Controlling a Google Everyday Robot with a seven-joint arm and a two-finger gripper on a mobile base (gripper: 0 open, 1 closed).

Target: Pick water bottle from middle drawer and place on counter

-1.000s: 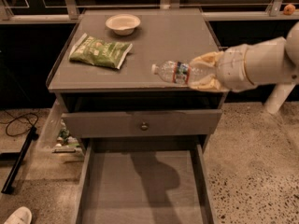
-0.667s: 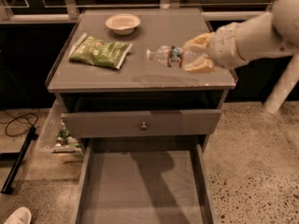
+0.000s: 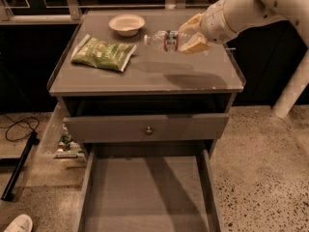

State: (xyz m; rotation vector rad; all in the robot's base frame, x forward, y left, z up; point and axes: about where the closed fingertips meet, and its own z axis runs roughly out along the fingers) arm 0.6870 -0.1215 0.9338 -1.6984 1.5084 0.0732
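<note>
the gripper, at one o'clock over the counter, has its fingers closed around the water bottle, cap toward nine o'clock. the middle drawer sits open at six o'clock.

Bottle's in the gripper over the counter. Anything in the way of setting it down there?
Nothing visible. The gripper holds the water bottle on its side above the counter, right rear, with bare surface under it. The bowl sits just left of the cap and the green snack bag farther left; neither lies beneath.
</note>
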